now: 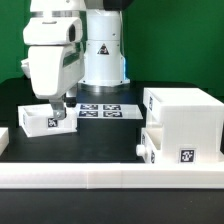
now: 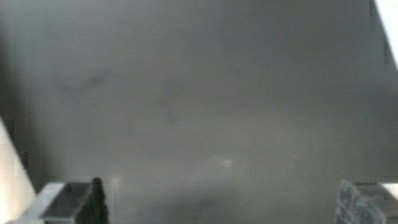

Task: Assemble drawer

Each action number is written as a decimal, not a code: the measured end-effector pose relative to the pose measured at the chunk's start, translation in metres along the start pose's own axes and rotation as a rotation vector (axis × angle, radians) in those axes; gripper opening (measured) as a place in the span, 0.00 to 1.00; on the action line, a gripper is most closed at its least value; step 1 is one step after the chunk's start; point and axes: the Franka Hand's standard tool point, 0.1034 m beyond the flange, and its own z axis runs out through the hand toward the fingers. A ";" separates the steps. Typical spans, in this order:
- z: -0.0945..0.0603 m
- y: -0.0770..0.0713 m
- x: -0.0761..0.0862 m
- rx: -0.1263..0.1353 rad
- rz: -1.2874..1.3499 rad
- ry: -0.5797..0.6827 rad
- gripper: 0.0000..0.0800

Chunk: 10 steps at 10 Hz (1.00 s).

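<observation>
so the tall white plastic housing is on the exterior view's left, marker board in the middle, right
No, the tall white plastic housing stands on the exterior view's right; that view shows it. The flat white marker board is in the middle.

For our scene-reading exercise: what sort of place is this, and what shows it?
Probably a robotics lab bench: a robot arm's gripper hangs over a black table, the marker board lies on it, and a tagged white drawer housing stands nearby.
</observation>
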 end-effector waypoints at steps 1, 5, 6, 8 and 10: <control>0.001 0.001 0.000 0.000 0.006 0.001 0.81; 0.012 0.002 0.001 -0.029 0.223 0.030 0.81; 0.012 -0.003 -0.003 -0.036 0.350 0.034 0.81; 0.017 -0.027 -0.016 -0.025 0.545 0.035 0.81; 0.014 -0.028 -0.018 -0.016 0.673 0.043 0.81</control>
